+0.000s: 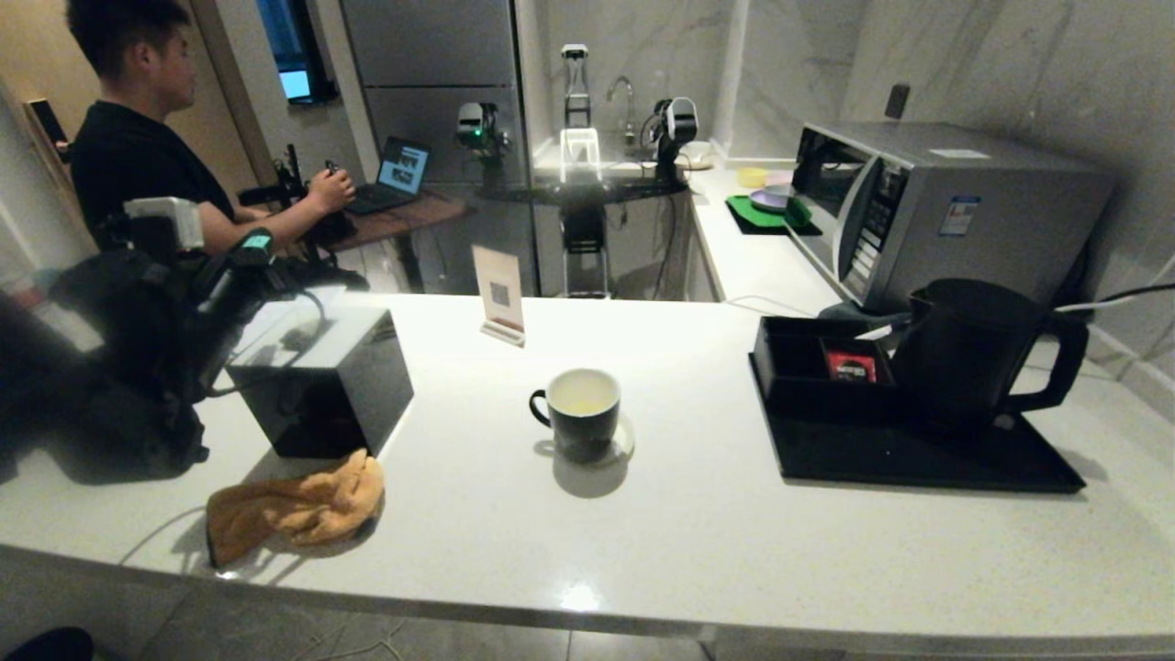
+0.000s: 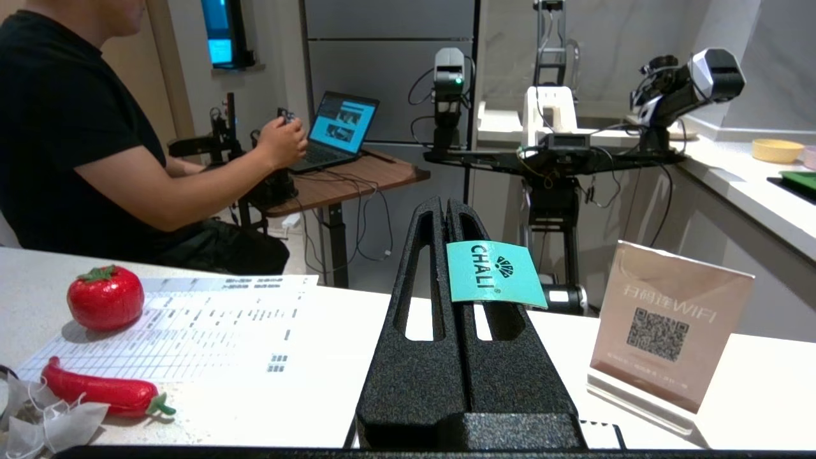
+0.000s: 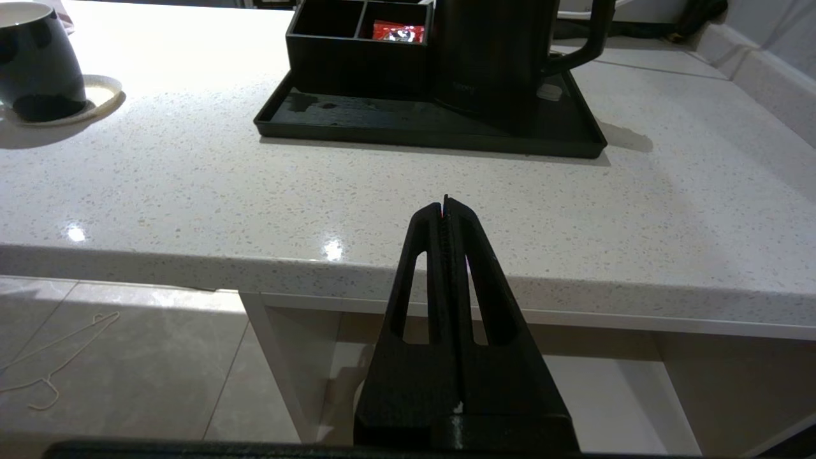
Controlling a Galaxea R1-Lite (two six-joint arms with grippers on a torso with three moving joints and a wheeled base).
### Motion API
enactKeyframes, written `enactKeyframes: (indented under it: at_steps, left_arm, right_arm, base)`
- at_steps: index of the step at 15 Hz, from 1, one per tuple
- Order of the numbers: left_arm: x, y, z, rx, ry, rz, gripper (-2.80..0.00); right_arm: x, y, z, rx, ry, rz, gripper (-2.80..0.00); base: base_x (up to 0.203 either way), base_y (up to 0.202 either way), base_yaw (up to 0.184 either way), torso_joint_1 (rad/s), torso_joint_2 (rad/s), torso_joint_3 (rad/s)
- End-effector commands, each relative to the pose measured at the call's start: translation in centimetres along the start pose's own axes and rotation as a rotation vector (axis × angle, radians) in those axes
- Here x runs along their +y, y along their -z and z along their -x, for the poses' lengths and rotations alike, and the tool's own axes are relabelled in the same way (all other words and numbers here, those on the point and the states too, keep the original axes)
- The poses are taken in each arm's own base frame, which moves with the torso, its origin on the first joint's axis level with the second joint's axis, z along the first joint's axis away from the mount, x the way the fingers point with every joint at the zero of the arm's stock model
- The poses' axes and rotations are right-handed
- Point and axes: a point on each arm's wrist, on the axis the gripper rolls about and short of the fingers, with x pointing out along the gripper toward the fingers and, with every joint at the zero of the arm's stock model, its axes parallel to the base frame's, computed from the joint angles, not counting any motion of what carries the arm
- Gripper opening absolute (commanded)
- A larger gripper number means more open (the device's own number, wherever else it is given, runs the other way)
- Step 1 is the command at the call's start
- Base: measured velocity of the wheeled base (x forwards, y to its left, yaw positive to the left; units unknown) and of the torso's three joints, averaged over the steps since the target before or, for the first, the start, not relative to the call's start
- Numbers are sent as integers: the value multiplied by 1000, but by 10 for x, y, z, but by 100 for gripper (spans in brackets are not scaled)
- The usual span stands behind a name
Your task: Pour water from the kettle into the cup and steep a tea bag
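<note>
The cup [image 1: 578,418], black outside and white inside, stands on a pale coaster mid-counter, and faintly yellowish water [image 1: 582,395] shows in it. It also sits at the edge of the right wrist view, cup [image 3: 38,64]. Far right, the black kettle [image 1: 968,353] stands upright on a low black tray [image 1: 918,459]. My left gripper [image 2: 444,204] is held above the counter's left part, over a black box, shut on a teal "CHALI" tea bag tag [image 2: 494,274]; its bag and string are hidden. My right gripper [image 3: 445,201] is shut and empty, low in front of the counter edge.
Below the left arm stands a black box [image 1: 321,381], with an orange cloth [image 1: 294,505] in front. A QR sign [image 1: 498,294] stands behind the cup. The tray's compartment holds a red sachet [image 1: 851,367]. A microwave [image 1: 936,207] is back right. A toy tomato [image 2: 105,296] and chili [image 2: 95,392] lie on paper.
</note>
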Motion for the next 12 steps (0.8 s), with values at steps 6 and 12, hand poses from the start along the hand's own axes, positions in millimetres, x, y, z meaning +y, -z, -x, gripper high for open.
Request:
enactKeyframes:
  at_steps: [6,12]
  left_arm:
    - [3,-1,-2,-16,-5,1,-280]
    - [3,-8,-6,-44,-4,-2,-280]
  right_arm:
    - [0,0,0,0,1,1,-280]
    - [0,0,0,1,0,1,-280]
  base:
    - [0,0,0,0,0,0]
    - [0,0,0,0,0,0]
